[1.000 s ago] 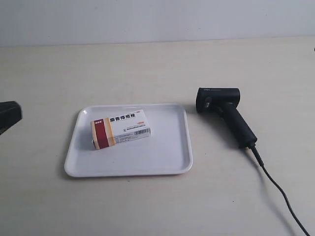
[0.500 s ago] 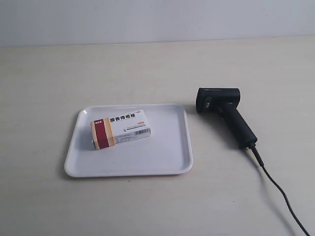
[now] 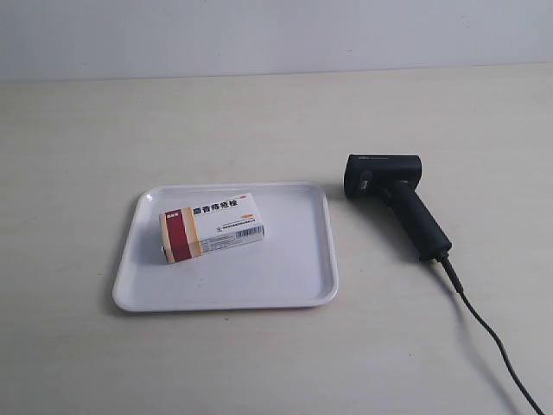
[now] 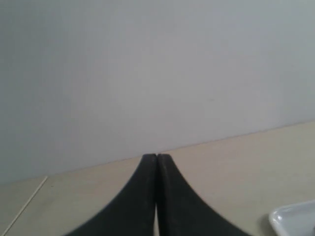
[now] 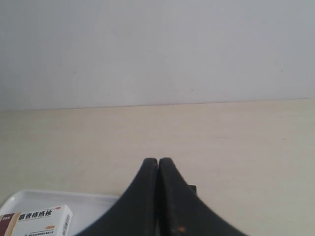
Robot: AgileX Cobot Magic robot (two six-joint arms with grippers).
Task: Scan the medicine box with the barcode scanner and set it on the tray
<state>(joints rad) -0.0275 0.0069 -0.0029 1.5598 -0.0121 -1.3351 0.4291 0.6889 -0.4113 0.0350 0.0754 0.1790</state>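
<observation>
Pale matte tabletop [image 3: 259,363] under a plain grey wall; the flat white tray [image 3: 285,277] is my landmark.
Glossy, round-cornered, low-rimmed; on it, toward one corner, lies the small rectangular medicine box [image 3: 212,226], a carton with a red and tan end band; just beside the tray's opposite edge rests the black pistol-shaped barcode scanner [image 3: 393,194], cable trailing off; my left gripper [image 4: 156,156] and right gripper [image 5: 158,160] are pressed closed, empty.

Pale beige table [image 3: 259,112] with faint wood grain fills most of the frame, meeting a plain grey-white wall [image 3: 276,35] across the top edge; soft even light, weak shadows, no windows or other furniture visible.
</observation>
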